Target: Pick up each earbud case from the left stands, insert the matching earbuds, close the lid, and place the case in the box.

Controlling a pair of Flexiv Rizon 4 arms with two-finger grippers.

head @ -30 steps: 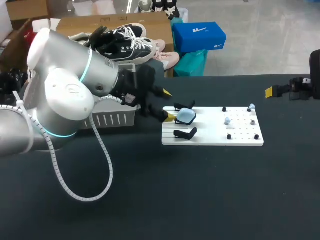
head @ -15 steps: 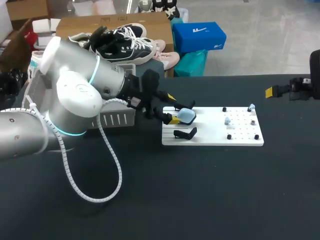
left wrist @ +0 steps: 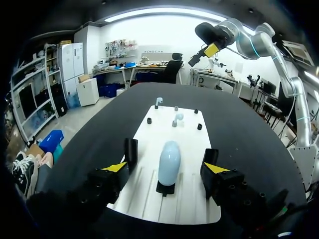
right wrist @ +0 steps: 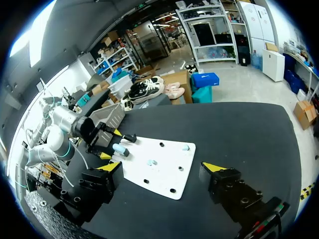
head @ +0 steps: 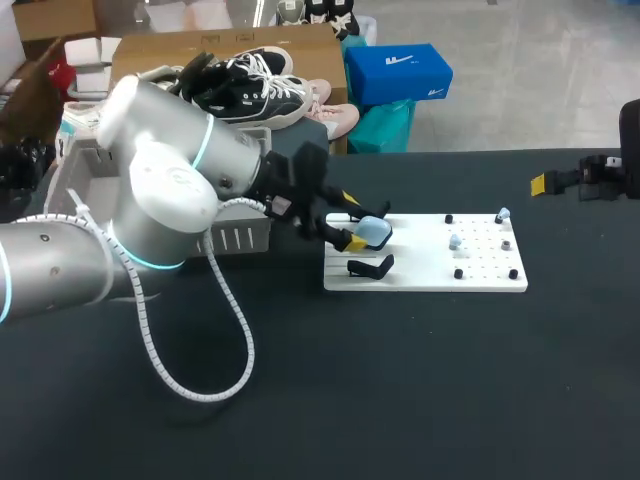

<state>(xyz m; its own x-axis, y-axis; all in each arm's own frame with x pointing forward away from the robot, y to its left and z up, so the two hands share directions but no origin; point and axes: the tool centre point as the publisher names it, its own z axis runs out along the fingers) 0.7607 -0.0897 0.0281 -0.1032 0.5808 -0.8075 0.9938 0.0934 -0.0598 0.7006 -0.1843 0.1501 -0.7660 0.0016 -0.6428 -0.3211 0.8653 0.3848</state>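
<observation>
A: What has changed for us since a second ago?

B: Our left arm (head: pixel 160 190) has pushed further toward the white board (head: pixel 480 278). A second ago the left tool (head: pixel 354 221) was short of the pale blue case (head: pixel 376 231). Now its yellow tips sit one on each side of it.

A: Are we pinching it?

B: No. From the left wrist we see the tool spread, with a gap between each finger and the case. The case stands upright on its black stand (left wrist: pixel 165 188), at the end of the board nearest the tool.

A: And our right side?

B: It has not moved. The right tool (head: pixel 560 183) sits toward the back right of the worktop (head: pixel 400 380), well apart from the board. Its fingers are spread with nothing between them.

A: What room do we have?

B: The second stand (head: pixel 370 266) is bare, just in front of the case. The grey box (head: pixel 235 238) lies just beside the board's left end, behind our left arm. Two small earbuds (head: pixel 455 241) sit among black pegs (head: pixel 459 273) on the board's right half. A broad stretch of dark worktop runs from the board to the near edge.
</observation>
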